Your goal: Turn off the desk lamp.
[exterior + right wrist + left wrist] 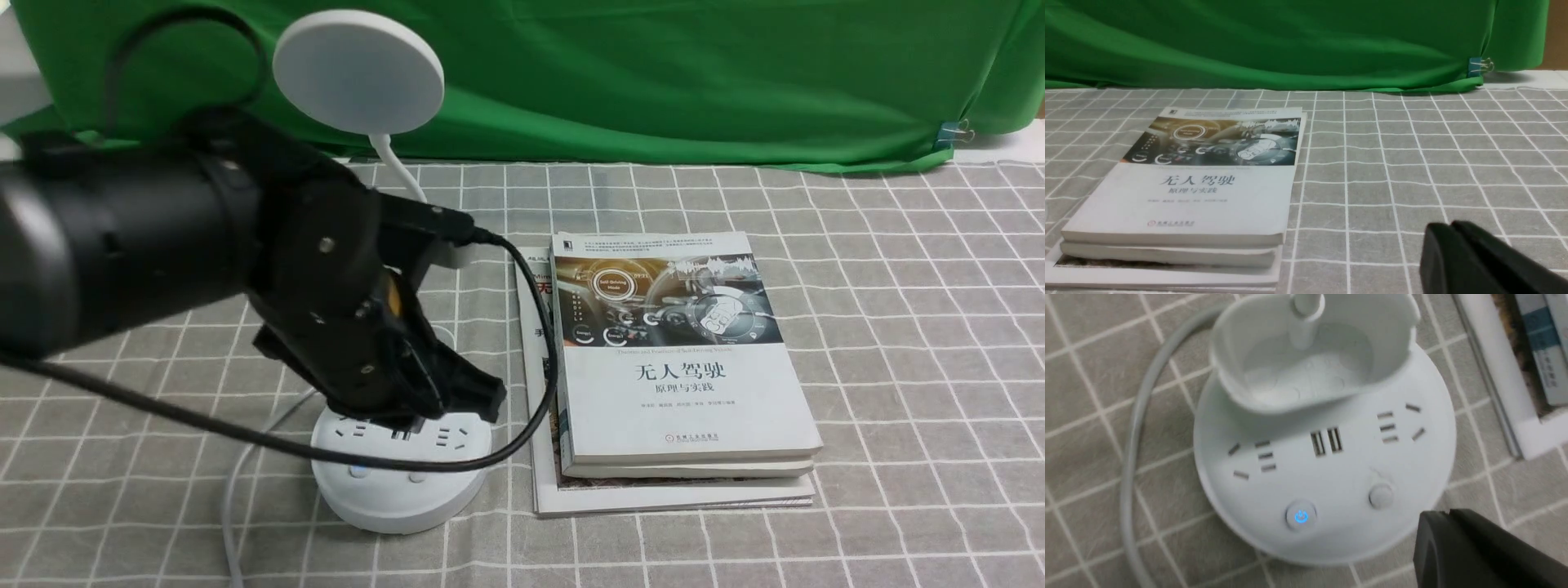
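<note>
Stacked books (682, 367) lie on a grey checked cloth (898, 327) before a green backdrop (694, 73)

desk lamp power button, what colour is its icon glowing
Blue, on the power button of the desk lamp, clearest in the left wrist view.

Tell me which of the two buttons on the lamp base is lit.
The button with the glowing blue power symbol; the plain button beside it is dark.
</note>
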